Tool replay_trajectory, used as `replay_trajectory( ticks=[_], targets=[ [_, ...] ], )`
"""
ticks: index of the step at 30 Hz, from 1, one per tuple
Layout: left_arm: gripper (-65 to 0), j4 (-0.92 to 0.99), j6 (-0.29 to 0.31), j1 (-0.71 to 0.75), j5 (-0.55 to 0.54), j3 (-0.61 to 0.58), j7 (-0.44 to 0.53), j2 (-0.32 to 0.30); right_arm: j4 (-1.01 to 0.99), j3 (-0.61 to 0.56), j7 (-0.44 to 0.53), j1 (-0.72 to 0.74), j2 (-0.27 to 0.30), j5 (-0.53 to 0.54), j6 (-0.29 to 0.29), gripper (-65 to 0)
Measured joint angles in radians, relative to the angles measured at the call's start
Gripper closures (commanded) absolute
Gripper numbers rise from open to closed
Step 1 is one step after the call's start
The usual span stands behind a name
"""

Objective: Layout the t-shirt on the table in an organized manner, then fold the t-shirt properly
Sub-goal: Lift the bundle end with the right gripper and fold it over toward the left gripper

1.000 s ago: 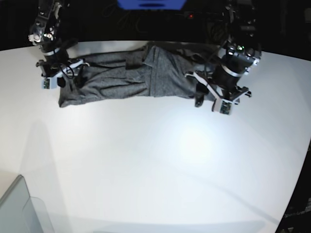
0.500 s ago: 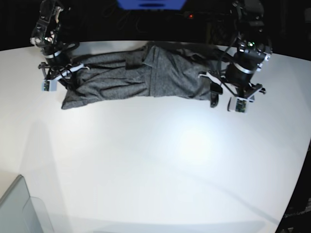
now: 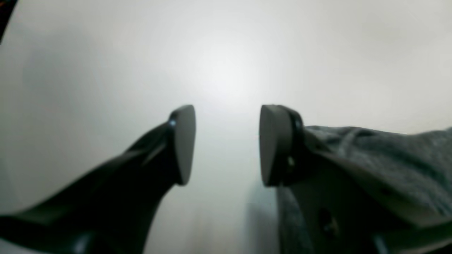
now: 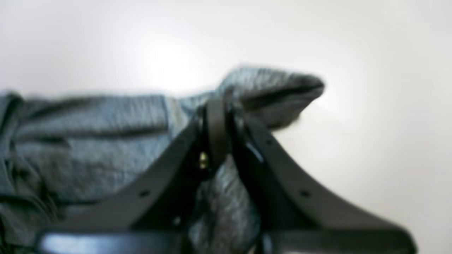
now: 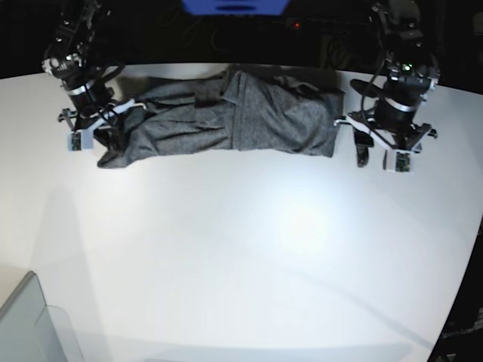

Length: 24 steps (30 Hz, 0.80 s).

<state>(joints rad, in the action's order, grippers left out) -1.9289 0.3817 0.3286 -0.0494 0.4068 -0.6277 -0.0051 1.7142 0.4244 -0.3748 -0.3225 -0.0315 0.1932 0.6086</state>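
The dark grey t-shirt (image 5: pixel 226 117) lies as a long folded strip across the far part of the white table (image 5: pixel 264 249). At its left end in the base view my right gripper (image 5: pixel 108 136) is shut on the cloth. The right wrist view shows the right gripper (image 4: pixel 215 123) pinching a raised fold of the t-shirt (image 4: pixel 275 88). My left gripper (image 5: pixel 375 154) stands just past the strip's right end. In the left wrist view the left gripper (image 3: pixel 226 144) is open over bare table (image 3: pixel 226 70), with the t-shirt (image 3: pixel 388 158) beside its right finger.
A translucent grey bin (image 5: pixel 30 324) sits at the near left corner. A blue object (image 5: pixel 234 6) and cables lie in the dark behind the far edge. The table's curved edge (image 5: pixel 462 286) runs down the right side.
My right gripper has shut on the shirt's left end. My left arm has moved right, off the shirt's right end, still open. The strip's right end now lies straighter.
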Motion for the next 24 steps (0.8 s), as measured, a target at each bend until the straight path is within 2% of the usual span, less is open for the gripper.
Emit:
replay_trajectory(
  ticks=[6, 8, 10, 16, 24],
  targets=[
    [-28.8, -0.001, 0.005, 0.0, -0.129, 0.145, 0.0, -0.002, 0.097, -0.007, -0.018, -0.008, -0.035, -0.006, 0.005, 0.0],
    [-28.8, -0.001, 0.003, 0.0, -0.144, 0.196, -0.003, -0.006, 0.126, -0.034, -0.003, -0.02, -0.042, -0.003, 0.027, 0.0],
    [-28.8, -0.001, 0.004, 0.0, -0.145, 0.231, -0.004, -0.005, 0.153, -0.077, -0.006, -0.043, -0.051, -0.003, 0.075, 0.0],
    [-28.8, -0.001, 0.005, 0.0, -0.154, 0.306, -0.001, -0.056, 0.185, -0.163, -0.004, -0.083, -0.063, -0.006, 0.083, 0.0],
    [-28.8, 0.004, 0.005, -0.003, -0.151, 0.362, -0.003, -0.081, 0.185, -0.205, 0.146, -0.133, -0.082, -0.005, 0.082, 0.0]
  ],
)
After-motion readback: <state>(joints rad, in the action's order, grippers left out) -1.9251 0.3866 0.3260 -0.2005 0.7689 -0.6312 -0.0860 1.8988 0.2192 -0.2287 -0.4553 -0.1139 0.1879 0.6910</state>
